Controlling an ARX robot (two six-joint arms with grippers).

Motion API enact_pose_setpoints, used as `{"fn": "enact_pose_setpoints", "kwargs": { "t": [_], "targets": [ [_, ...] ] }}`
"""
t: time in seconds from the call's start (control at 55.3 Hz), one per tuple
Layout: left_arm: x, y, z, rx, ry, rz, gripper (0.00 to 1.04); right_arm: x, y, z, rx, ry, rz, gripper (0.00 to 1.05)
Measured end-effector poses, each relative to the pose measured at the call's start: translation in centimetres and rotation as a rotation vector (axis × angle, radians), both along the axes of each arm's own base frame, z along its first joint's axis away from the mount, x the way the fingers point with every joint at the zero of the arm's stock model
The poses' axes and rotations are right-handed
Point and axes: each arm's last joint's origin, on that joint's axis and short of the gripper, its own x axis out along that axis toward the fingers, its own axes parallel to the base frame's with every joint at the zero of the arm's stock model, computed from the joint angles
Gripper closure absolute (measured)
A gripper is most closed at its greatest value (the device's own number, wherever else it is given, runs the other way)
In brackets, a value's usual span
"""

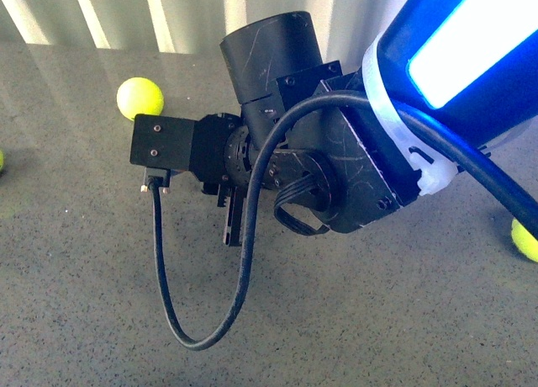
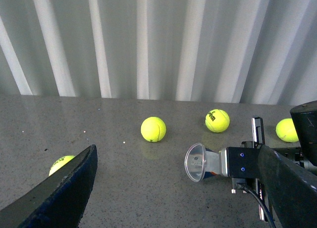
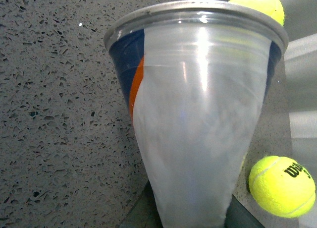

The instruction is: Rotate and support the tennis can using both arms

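Though the right arm (image 1: 336, 168) hides its base, tennis can (image 2: 198, 162) shows.

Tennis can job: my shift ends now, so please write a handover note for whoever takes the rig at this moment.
Right tool: shut on the tennis can, at the end away from its open mouth. The can looks empty, with its mouth pointing toward the left arm.
Left tool: open, fingers wide, not touching the can.
Loose tennis balls lie on the table.
Done: one arm has the can grasped.
Left: bring the left tool in for support. I cannot tell how far the rotation has gone.
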Motion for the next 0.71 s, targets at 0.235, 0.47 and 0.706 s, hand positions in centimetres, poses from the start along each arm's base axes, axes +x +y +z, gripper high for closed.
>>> {"fn": "enact_pose_setpoints", "kwargs": {
  "t": [0.235,0.47,0.706],
  "targets": [
    [0.0,0.0,0.0,0.0,0.0,0.0,0.07,-0.2,0.1,0.0,0.002,0.03,-0.008,0.99],
    [0.0,0.0,0.0,0.0,0.0,0.0,0.07,-1.1,-0.2,-0.5,0.043,0.161,-0.049,0.66],
    [0.0,0.0,0.0,0.0,0.0,0.0,0.07,-1.5,-0.6,-0.9,0.054,0.211,-0.081,0.28]
  ]
}}
